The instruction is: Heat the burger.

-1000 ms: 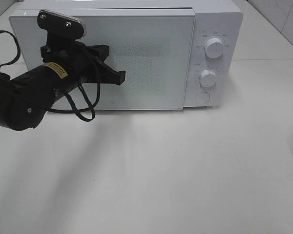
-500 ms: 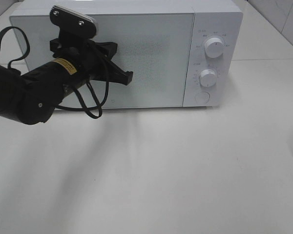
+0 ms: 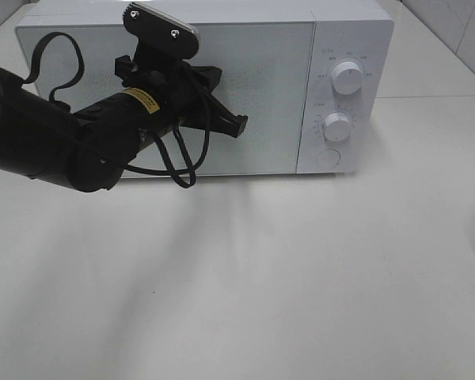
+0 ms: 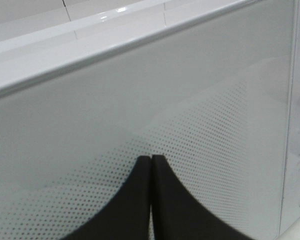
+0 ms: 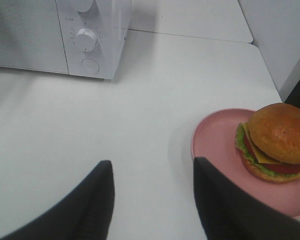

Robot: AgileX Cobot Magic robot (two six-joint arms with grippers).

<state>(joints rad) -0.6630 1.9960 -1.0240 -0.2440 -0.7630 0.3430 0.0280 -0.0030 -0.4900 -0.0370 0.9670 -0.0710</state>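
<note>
The burger [image 5: 276, 141], with a brown bun and green, red and yellow layers, sits on a round pink plate [image 5: 221, 150] in the right wrist view only; the exterior view does not show it. My right gripper [image 5: 152, 186] hangs open over the bare table beside the plate, holding nothing. The white microwave [image 3: 261, 47] stands at the back with its door [image 3: 269, 95] closed. My left gripper [image 3: 236, 125] is shut and empty, its tips close in front of the door; in the left wrist view the left gripper [image 4: 151, 159] shows its fingers pressed together against the dotted door glass [image 4: 215, 125].
The microwave's control panel has two knobs [image 3: 347, 77] and a round button [image 3: 327, 158] at the right. A black cable [image 3: 178, 162] loops under the left arm. The white table's far right corner [image 5: 247, 37] lies behind the plate.
The left arm has moved right and slightly up across the door front, gripper still shut. The microwave's top edge looks flush now, where a second ago it looked slightly raised.
</note>
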